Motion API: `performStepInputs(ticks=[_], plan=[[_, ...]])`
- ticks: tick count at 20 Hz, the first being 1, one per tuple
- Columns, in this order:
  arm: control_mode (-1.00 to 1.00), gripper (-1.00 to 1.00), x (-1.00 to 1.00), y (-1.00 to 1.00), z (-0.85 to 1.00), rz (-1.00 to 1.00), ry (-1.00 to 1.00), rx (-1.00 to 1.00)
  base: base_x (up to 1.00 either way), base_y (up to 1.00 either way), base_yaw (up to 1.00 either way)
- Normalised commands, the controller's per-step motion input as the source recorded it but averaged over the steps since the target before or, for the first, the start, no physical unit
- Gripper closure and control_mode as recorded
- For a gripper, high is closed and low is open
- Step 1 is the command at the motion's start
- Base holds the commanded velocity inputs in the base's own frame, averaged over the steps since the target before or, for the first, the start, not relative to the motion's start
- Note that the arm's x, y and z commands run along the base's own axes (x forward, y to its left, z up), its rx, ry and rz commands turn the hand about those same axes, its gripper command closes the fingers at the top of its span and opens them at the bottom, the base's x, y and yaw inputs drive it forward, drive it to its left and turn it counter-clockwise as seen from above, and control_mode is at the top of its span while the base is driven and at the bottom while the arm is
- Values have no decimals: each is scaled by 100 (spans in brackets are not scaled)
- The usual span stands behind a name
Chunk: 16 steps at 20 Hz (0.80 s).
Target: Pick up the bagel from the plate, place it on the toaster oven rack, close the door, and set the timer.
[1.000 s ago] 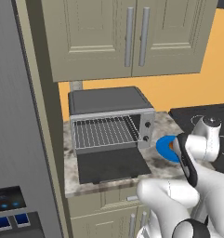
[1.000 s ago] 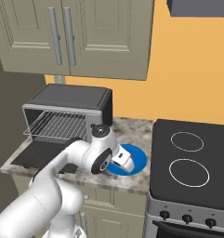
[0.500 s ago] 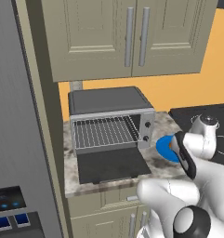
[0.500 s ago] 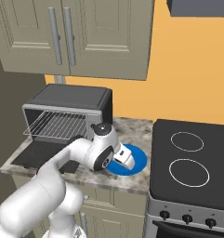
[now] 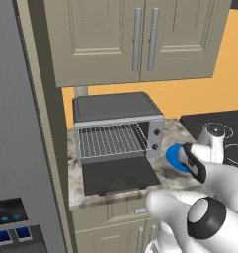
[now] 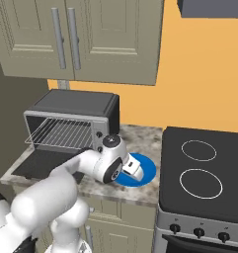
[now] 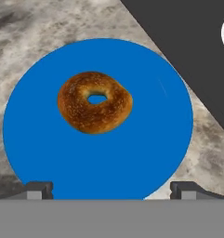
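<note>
The bagel (image 7: 95, 102), golden-brown with a small hole, lies near the centre of the blue plate (image 7: 113, 160), with nothing touching it. My gripper (image 7: 112, 188) hangs over the plate, looking down at it. It is open, with one fingertip at each side of the plate's near rim and nothing between them. From the base, the plate (image 6: 146, 172) shows on the counter just right of the toaster oven (image 6: 73, 105), partly covered by my gripper (image 6: 132, 170). The door (image 5: 118, 175) lies folded down flat. The rack (image 5: 110, 141) is bare.
A black cooktop (image 6: 204, 173) adjoins the counter close to the plate's right. Wall cabinets (image 5: 135, 39) hang above the oven. A tall grey fridge (image 5: 17, 123) stands to the left. The oven's two knobs (image 5: 155, 139) sit on its right panel, near my arm.
My hand has shifted slightly over the plate. The gripper has stayed open, and the bagel, plate and oven door have not moved.
</note>
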Motion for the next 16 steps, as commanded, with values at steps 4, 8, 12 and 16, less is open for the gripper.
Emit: performStepInputs(ticks=[4, 8, 12, 16], plan=[[-100, -100, 33, 0, -13, 0, 0, 0, 0, 0, 0], [-100, -100, 28, 0, -12, 0, 0, 0, 0, 0, 0], [-100, -100, 25, 0, -11, 0, 0, 0, 0, 0, 0], [-100, -100, 21, 0, -12, 0, 0, 0, 0, 0, 0]])
